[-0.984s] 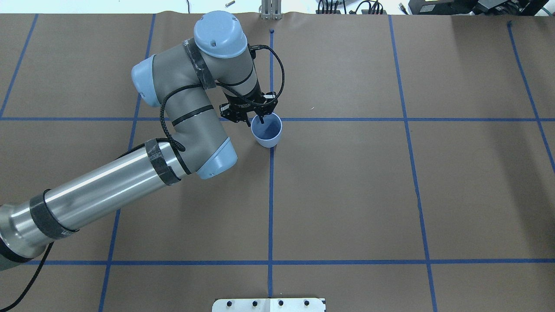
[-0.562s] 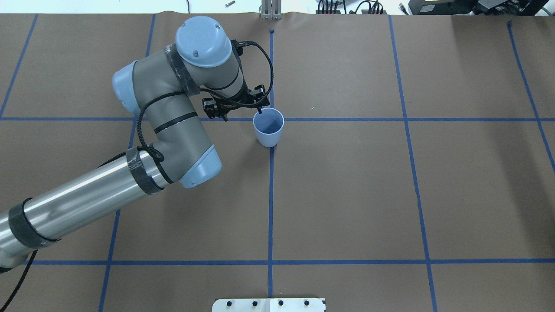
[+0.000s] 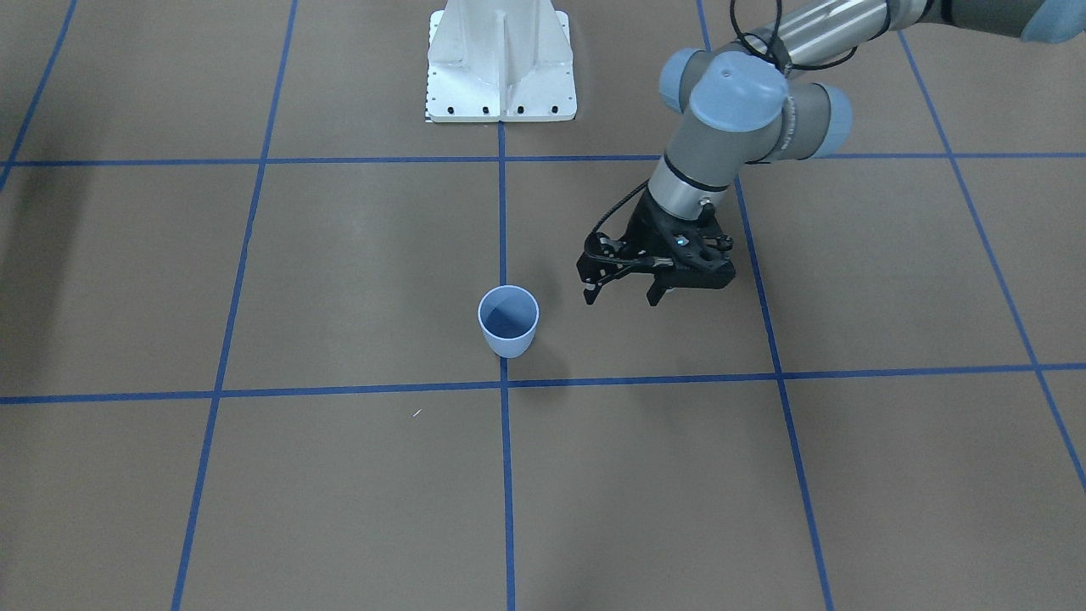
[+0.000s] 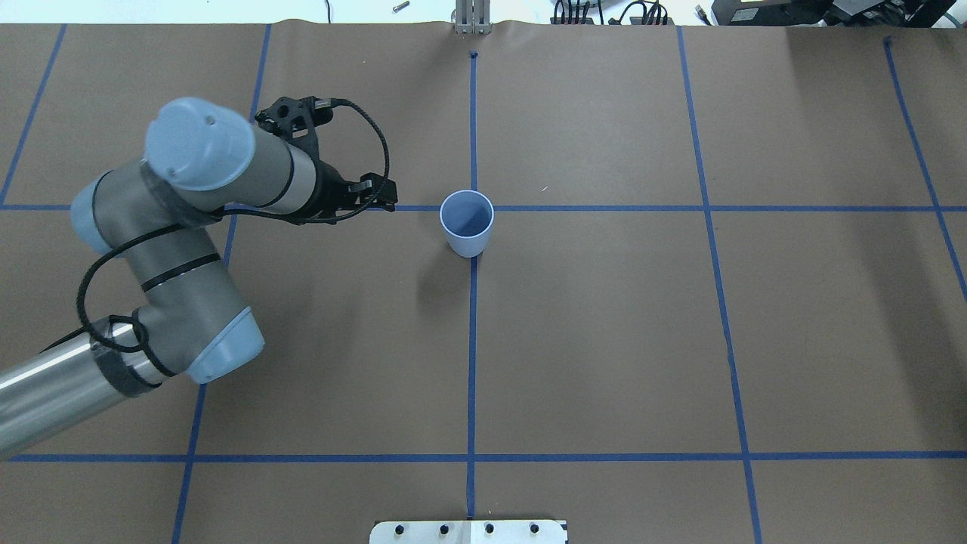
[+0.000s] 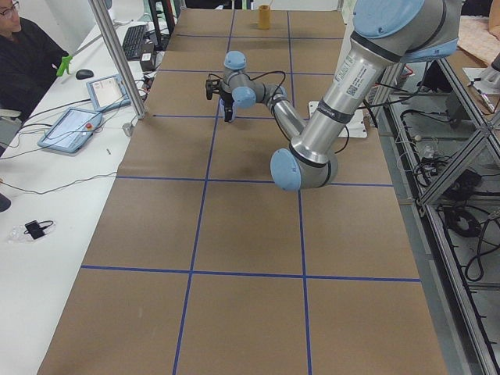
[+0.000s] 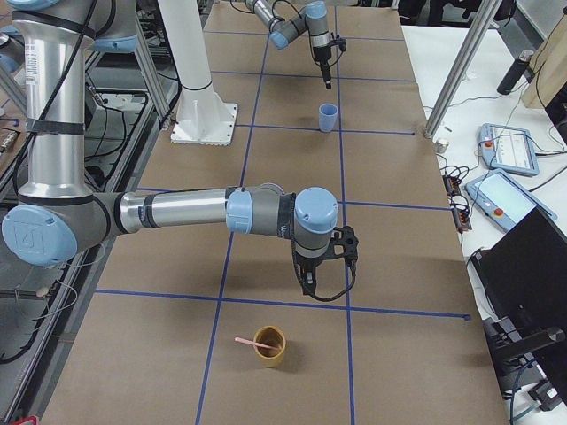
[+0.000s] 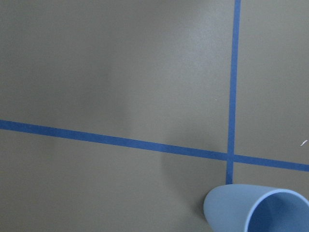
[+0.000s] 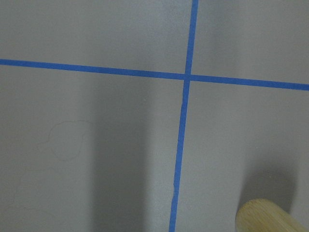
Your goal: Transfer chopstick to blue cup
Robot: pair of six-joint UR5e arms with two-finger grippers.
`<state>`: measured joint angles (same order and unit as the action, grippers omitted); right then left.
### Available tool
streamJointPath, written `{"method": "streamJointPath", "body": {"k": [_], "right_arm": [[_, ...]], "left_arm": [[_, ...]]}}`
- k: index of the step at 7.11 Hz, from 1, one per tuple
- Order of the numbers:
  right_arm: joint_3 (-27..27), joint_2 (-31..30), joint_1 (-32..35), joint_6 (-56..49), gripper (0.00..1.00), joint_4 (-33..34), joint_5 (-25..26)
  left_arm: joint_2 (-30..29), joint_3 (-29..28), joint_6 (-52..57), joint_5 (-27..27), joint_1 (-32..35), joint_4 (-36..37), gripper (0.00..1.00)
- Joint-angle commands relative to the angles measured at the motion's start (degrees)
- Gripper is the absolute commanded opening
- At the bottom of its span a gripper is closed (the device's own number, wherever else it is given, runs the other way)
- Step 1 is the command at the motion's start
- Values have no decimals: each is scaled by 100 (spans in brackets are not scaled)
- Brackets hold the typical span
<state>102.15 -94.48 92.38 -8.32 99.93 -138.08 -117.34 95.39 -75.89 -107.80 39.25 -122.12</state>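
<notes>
Centrally, a pale blue plastic cup (image 4: 467, 227) stands upright on the brown paper-covered table (image 4: 604, 340), at a crossing of the blue tape lines (image 4: 604, 208) that grid the surface. The left gripper (image 3: 621, 295), black and two-fingered, hangs above the table on the robot's left of this cup, near it but apart. Its fingers (image 3: 590, 293) are spread wide with nothing between them and point down at a slant. The left wrist view shows only the cup's rim and wall at its lower right corner, beside a tape crossing.

A thin pale chopstick (image 6: 247, 340) rests in a squat tan cup (image 6: 269, 349) far along the table, towards the robot's right end. One end is inside the cup and the other juts over the rim. The right gripper (image 6: 308, 285) hangs near that tan cup, apart from it. It appears only in the right side view, and its fingers are open.
</notes>
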Motion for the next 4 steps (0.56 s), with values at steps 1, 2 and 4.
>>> {"method": "streamJointPath", "body": {"k": [1,2,4], "right_arm": [[58,-9,0,14,100,0,0],[85,-9,0,23,100,9,0],[94,-18,9,14,100,9,0]], "left_arm": [[598,50,56,-212,430,-702,98],[554,94,596,-954,765,101,98],[1139,487,1111,-1243,1048,215,98]]}}
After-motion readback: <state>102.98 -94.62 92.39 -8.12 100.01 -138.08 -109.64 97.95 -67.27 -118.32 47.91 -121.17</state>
